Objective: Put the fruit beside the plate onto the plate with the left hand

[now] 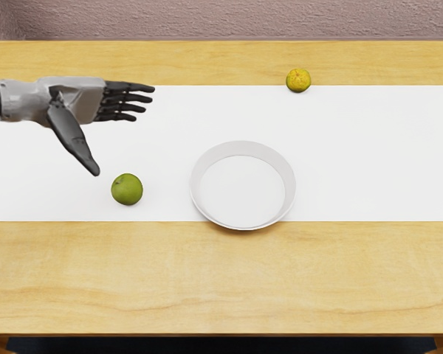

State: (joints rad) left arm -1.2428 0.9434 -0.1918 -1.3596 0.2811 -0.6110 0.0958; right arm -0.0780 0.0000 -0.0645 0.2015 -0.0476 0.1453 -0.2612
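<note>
A green round fruit (127, 189) lies on the white runner, a short way left of the white plate (207, 155), which holds nothing. A yellow-orange fruit (298, 80) sits far back, at the runner's far edge. My left hand (107, 129) comes in from the left edge, above and behind the green fruit. Its fingers (133, 98) stretch out to the right and the thumb (77, 144) points down toward the fruit without touching it. The hand is open and holds nothing.
The white runner (369, 155) crosses the wooden table (221, 280) from left to right. Bare wood shows in front of and behind it. A wall runs along the back.
</note>
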